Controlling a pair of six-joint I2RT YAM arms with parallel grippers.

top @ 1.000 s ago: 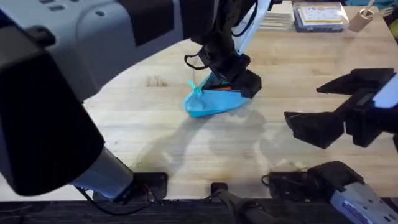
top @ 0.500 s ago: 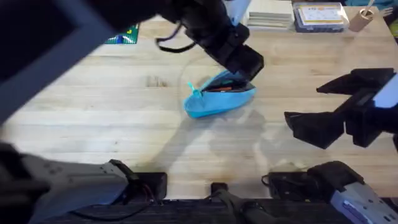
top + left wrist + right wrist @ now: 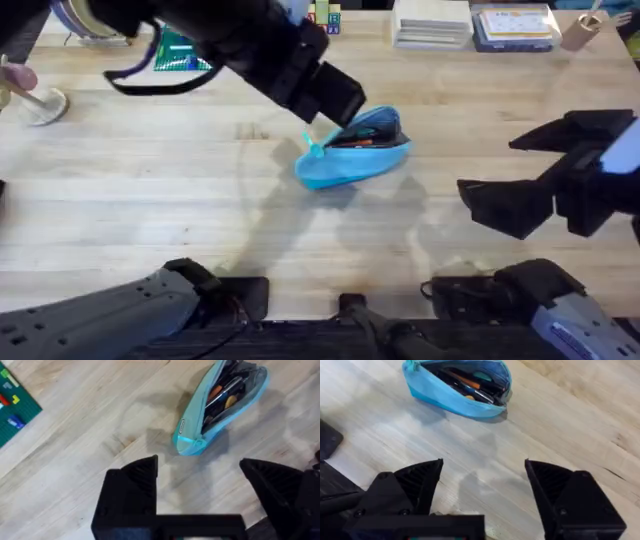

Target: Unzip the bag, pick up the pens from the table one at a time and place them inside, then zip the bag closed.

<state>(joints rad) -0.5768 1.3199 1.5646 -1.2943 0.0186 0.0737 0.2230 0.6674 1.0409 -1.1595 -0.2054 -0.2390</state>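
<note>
table (image 3: 150,190) bare around bag (image 3: 350,160) | left hand (image 3: 325,95) crowds bag's far-left side

The pale wood table (image 3: 150,190) shows its plank grain, and near its middle the light-blue bag (image 3: 352,158) lies on it, unzipped, with pens (image 3: 470,386) resting inside. Along the far edge lie a green building-brick plate (image 3: 185,55), a stack of white boxes (image 3: 430,22) and a clear-lidded case (image 3: 513,27). By the far left edge stands a small pale object (image 3: 38,100).
</note>
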